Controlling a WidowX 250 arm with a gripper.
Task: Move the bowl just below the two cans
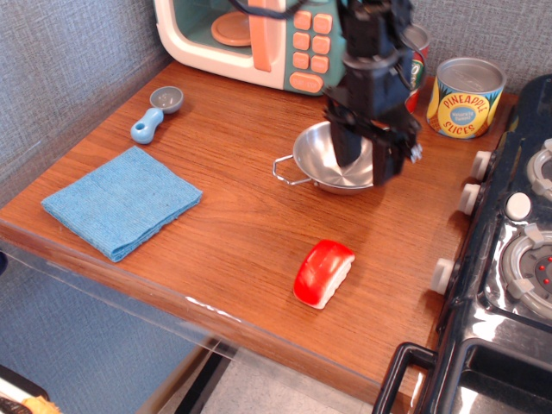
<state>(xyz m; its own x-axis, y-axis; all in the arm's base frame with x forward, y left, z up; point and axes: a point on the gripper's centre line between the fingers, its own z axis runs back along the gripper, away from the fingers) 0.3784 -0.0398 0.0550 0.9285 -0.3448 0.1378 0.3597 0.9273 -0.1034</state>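
Single view: shiny round stainless-steel bowl (pixel 330 160) with thin wire loop handle sits flat on brown wooden counter (pixel 224 216), in front of the red tomato-sauce tin (pixel 417 53) and yellow-and-blue pineapple-slices tin (pixel 466 97), slightly left of them. Black gripper (pixel 366 155) over the bowl's right rim, fingers spread apart, one inside the bowl, one outside, seemingly holding nothing. Judged step: release at placement; next move calls for a straight lift clear without catching the rim. Red-and-white toy sushi piece (pixel 323 272) well apart in front
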